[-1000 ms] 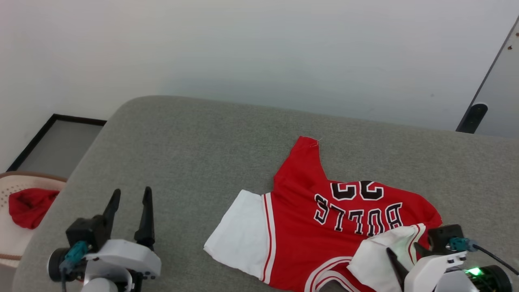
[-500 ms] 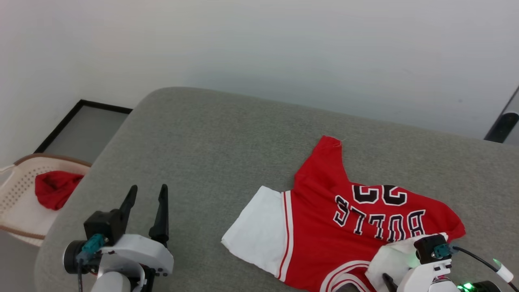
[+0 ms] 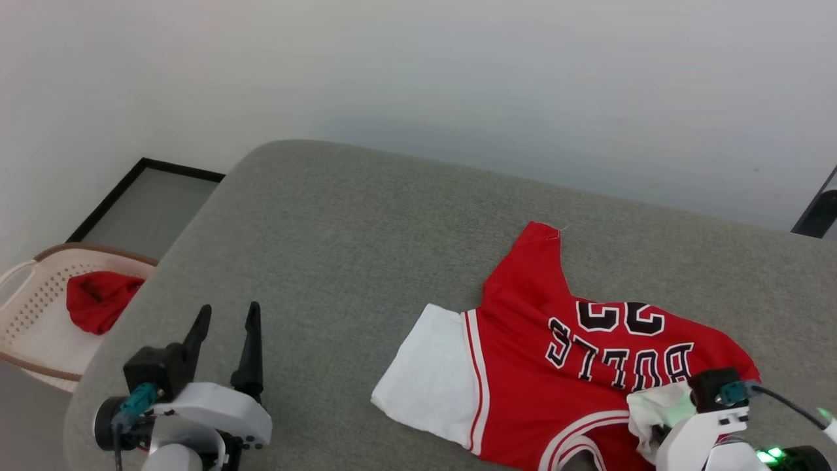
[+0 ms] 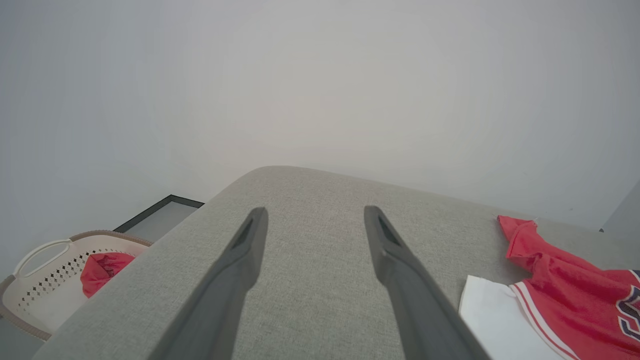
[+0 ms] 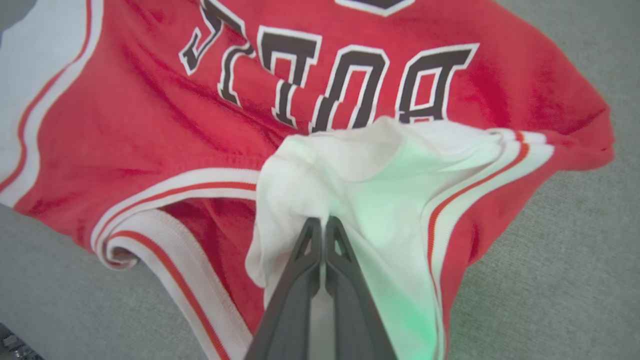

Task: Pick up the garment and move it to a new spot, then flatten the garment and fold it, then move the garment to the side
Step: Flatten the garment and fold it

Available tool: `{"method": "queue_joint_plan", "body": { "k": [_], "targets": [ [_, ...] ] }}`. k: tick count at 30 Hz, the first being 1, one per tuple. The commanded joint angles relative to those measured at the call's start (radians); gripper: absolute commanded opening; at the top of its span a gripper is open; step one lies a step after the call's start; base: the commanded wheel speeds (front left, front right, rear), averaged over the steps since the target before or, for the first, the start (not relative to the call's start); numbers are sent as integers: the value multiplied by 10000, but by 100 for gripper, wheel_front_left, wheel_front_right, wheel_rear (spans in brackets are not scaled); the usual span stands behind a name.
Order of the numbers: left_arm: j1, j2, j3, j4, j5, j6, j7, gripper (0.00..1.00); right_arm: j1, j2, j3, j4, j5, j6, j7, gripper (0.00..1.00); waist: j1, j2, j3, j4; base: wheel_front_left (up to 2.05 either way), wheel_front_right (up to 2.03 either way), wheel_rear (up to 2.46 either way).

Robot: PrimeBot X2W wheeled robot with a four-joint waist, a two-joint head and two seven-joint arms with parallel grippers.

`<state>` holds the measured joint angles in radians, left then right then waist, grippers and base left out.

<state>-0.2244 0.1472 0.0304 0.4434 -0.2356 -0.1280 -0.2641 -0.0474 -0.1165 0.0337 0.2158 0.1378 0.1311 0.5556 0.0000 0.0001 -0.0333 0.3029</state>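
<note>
Head view: basket [image 3: 31, 313] apart from garment [image 3: 523, 373]

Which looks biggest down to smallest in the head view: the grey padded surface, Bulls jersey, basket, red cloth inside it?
1. grey padded surface
2. Bulls jersey
3. basket, cut off at the picture's edge and lower down, so its true size is unsure
4. red cloth

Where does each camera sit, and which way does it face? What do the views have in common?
Head view: on the head, facing forward and down at the cushion and shirt; open left jaws and right wrist show.
Left wrist view: on the left wrist, facing along open jaws over the cushion.
Right wrist view: on the right wrist, facing down on the shirt; shut jaws pinch its white sleeve.
Shared: all three show the shirt.
</note>
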Motion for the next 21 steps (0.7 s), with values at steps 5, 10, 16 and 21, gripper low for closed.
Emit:
{"method": "queue_joint_plan", "body": {
  "k": [5, 10, 16, 21],
  "targets": [
    [140, 13, 140, -67, -51, -37, 3, 100, 44, 34, -410, -570, 107, -3, 47, 0, 0, -1, 11, -178, 0, 0, 0],
    [187, -27, 245, -98, -35, -37, 3, 100, 232, -30, -625, -1031, 236, -3, 284, 0, 0, -1, 47, -358, 0, 0, 0],
    [144, -85, 232, -111, -45, -37, 3, 100, 479, 98, -1403, -1193, -148, -3, 431, 0, 0, -1, 118, -526, 0, 0, 0],
    [49, -117, 206, -113, -46, -37, 3, 100, 660, 175, -1474, -927, -335, -3, 409, 42, 0, -1, 214, -617, 0, 0, 0]
  ]
}}
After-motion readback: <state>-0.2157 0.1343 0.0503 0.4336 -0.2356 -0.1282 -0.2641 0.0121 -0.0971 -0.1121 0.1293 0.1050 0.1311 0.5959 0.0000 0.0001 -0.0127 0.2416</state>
